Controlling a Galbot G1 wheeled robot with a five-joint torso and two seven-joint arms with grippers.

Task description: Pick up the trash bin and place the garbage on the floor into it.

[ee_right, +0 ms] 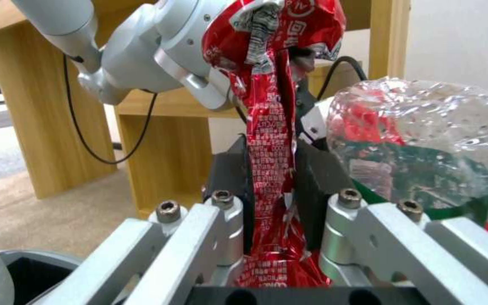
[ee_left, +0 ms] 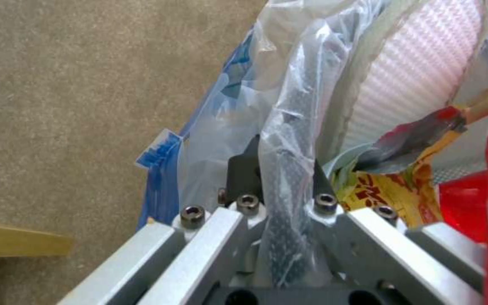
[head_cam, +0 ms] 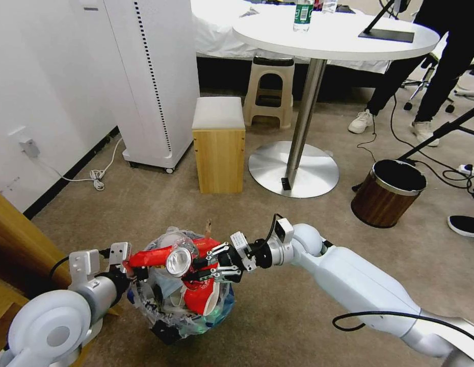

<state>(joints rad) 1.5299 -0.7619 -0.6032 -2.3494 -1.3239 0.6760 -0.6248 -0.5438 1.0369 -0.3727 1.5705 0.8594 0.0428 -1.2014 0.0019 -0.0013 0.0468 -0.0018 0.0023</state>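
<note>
Left gripper (ee_left: pixel 281 199) is clamped on the rim of the crinkly clear plastic trash bag, holding it off the carpet, mouth up, so litter can drop in. Right gripper (head_cam: pixel 204 269) is pinched flat on a long red foil wrapper (ee_right: pixel 269 140), stretched across the bag mouth, prob so release lands it inside. Crushed clear plastic bottle (head_cam: pixel 178 261) sits atop the heap, beside the right gripper. Bag looks near full; the wrapper could snag on the rim.
</note>
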